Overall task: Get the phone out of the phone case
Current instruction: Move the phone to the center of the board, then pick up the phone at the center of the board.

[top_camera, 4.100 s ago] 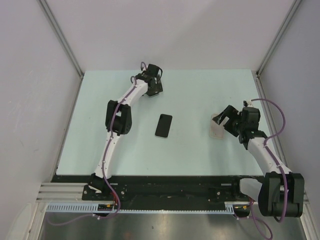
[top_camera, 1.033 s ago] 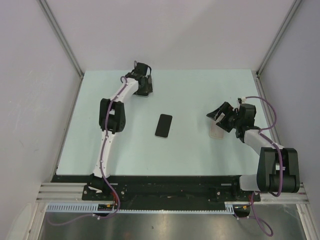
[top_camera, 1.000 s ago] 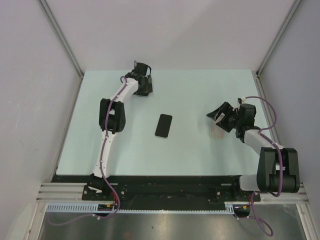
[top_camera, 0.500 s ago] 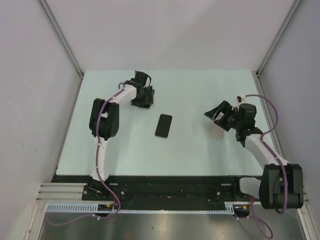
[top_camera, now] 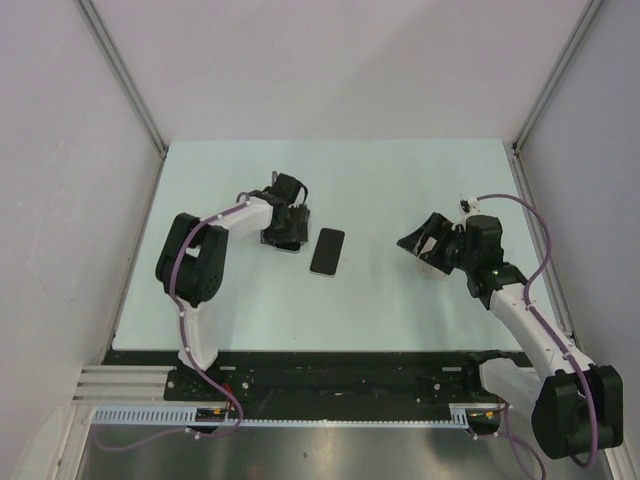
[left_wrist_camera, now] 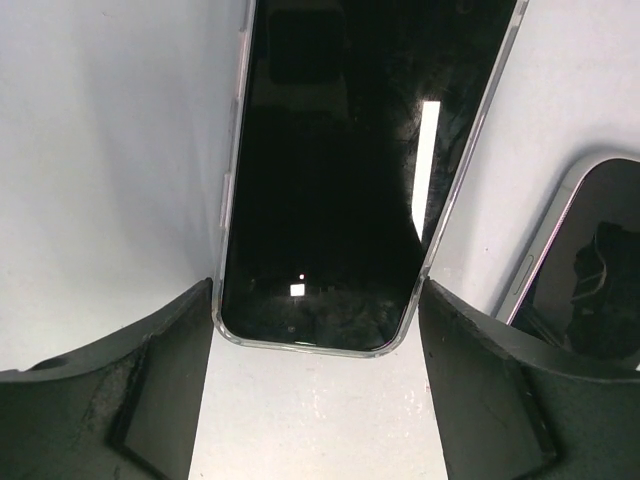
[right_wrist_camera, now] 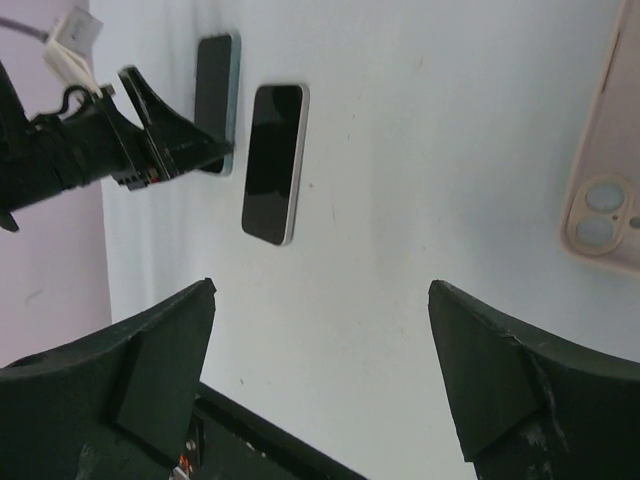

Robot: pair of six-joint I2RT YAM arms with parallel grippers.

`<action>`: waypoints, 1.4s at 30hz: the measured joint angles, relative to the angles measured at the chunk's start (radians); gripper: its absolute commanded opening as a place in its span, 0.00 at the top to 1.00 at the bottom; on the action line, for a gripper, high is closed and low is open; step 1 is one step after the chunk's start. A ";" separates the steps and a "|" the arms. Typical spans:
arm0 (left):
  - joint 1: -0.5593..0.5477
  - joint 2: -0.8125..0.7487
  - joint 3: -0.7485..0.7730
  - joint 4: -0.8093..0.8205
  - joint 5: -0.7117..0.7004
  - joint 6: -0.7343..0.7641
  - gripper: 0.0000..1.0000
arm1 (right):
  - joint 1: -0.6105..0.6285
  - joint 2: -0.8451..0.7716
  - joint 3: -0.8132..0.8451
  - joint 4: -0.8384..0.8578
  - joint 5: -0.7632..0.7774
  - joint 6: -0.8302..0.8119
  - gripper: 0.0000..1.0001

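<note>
Straddling the cased phone [left_wrist_camera: 330, 170] at frame center, left gripper [left_wrist_camera: 315, 375] grips its edges, pinning it; right gripper [right_wrist_camera: 320, 370] agape.

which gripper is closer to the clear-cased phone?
Left. The left gripper straddles the clear-cased phone, fingers gripping either side. The right gripper is far across the table, by the pink case.

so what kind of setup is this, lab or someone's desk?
Likely a lab test cell: plain grey partition walls, a bare pale green tabletop, and two arms bolted to a rail at its near edge.
</note>
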 measured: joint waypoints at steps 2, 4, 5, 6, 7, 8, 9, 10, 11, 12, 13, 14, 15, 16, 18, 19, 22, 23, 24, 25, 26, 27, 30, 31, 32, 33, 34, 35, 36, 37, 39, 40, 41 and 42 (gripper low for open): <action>-0.003 -0.002 -0.006 0.006 0.005 0.001 0.17 | 0.034 -0.007 0.000 -0.038 0.024 0.000 0.08; -0.005 -0.003 -0.006 0.006 0.005 0.011 0.11 | 0.067 -0.032 0.000 -0.074 0.048 -0.005 0.08; -0.005 -0.003 -0.005 0.005 0.004 0.020 0.11 | 0.079 -0.046 0.000 -0.088 0.057 -0.008 0.08; -0.005 0.003 0.006 -0.011 0.006 0.034 0.09 | 0.092 -0.064 0.000 -0.101 0.067 -0.014 0.08; -0.006 0.016 0.031 -0.039 0.005 0.050 0.09 | 0.101 -0.079 0.000 -0.114 0.072 -0.019 0.08; -0.009 0.034 0.059 -0.060 0.000 0.066 0.09 | 0.105 -0.090 0.000 -0.124 0.076 -0.023 0.09; -0.011 0.051 0.086 -0.076 -0.006 0.081 0.06 | 0.109 -0.095 0.000 -0.134 0.082 -0.025 0.10; -0.012 0.065 0.108 -0.085 -0.014 0.095 0.06 | 0.114 -0.096 0.001 -0.143 0.086 -0.027 0.10; -0.013 0.074 0.119 -0.091 -0.019 0.103 0.06 | 0.122 -0.093 0.002 -0.151 0.096 -0.031 0.09; -0.013 0.080 0.129 -0.098 -0.022 0.114 0.07 | 0.142 -0.087 0.008 -0.169 0.124 -0.037 0.10; -0.013 0.087 0.139 -0.108 -0.020 0.126 0.08 | 0.168 -0.077 0.016 -0.184 0.146 -0.044 0.10; -0.012 0.093 0.148 -0.114 -0.014 0.135 0.09 | 0.204 -0.064 0.029 -0.204 0.172 -0.050 0.10; -0.012 0.101 0.162 -0.121 -0.005 0.145 0.11 | 0.228 -0.055 0.040 -0.216 0.189 -0.053 0.10; -0.011 0.112 0.176 -0.127 0.006 0.152 0.12 | 0.263 -0.038 0.057 -0.231 0.217 -0.057 0.11; -0.010 0.137 0.212 -0.144 0.030 0.165 0.15 | 0.323 -0.002 0.093 -0.253 0.266 -0.061 0.11; -0.009 0.144 0.223 -0.146 0.040 0.171 0.16 | 0.354 0.020 0.113 -0.262 0.298 -0.063 0.10; -0.006 0.147 0.226 -0.146 0.055 0.179 0.23 | 0.462 0.112 0.190 -0.298 0.420 -0.067 0.10; -0.006 0.147 0.225 -0.145 0.058 0.179 0.25 | 0.500 0.154 0.223 -0.312 0.455 -0.067 0.10; -0.005 0.147 0.222 -0.143 0.064 0.179 0.29 | 0.525 0.188 0.251 -0.318 0.477 -0.067 0.10; -0.002 0.143 0.216 -0.135 0.071 0.179 0.31 | 0.556 0.241 0.290 -0.320 0.502 -0.066 0.11; 0.001 0.137 0.208 -0.126 0.079 0.177 0.33 | 0.571 0.280 0.313 -0.314 0.513 -0.066 0.12; 0.006 0.128 0.193 -0.110 0.095 0.175 0.38 | 0.584 0.324 0.337 -0.309 0.523 -0.066 0.12; 0.025 0.092 0.143 -0.060 0.147 0.160 0.44 | 0.603 0.433 0.375 -0.287 0.526 -0.067 0.13; 0.032 0.084 0.132 -0.047 0.161 0.154 0.45 | 0.609 0.466 0.391 -0.293 0.526 -0.067 0.13; 0.042 0.078 0.122 -0.037 0.172 0.143 0.49 | 0.614 0.505 0.413 -0.296 0.526 -0.068 0.13; 0.053 0.069 0.108 -0.022 0.183 0.132 0.50 | 0.620 0.544 0.439 -0.296 0.526 -0.069 0.13; 0.061 0.057 0.089 -0.002 0.200 0.118 0.51 | 0.626 0.575 0.461 -0.297 0.526 -0.071 0.13; 0.076 0.037 0.058 0.021 0.229 0.097 0.53 | 0.632 0.611 0.491 -0.299 0.527 -0.072 0.13; 0.091 0.013 0.021 0.049 0.253 0.076 0.53 | 0.638 0.645 0.520 -0.298 0.526 -0.075 0.13; 0.108 -0.015 -0.023 0.077 0.273 0.054 0.53 | 0.641 0.678 0.547 -0.296 0.526 -0.076 0.13; 0.134 -0.073 -0.104 0.100 0.282 0.018 0.53 | 0.648 0.745 0.614 -0.307 0.527 -0.080 0.13; 0.144 -0.098 -0.137 0.101 0.282 0.002 0.53 | 0.650 0.786 0.656 -0.317 0.529 -0.082 0.13; 0.150 -0.120 -0.165 0.107 0.278 -0.015 0.53 | 0.651 0.829 0.705 -0.330 0.536 -0.083 0.13; 0.153 -0.140 -0.192 0.113 0.274 -0.028 0.53 | 0.653 0.867 0.746 -0.341 0.544 -0.082 0.13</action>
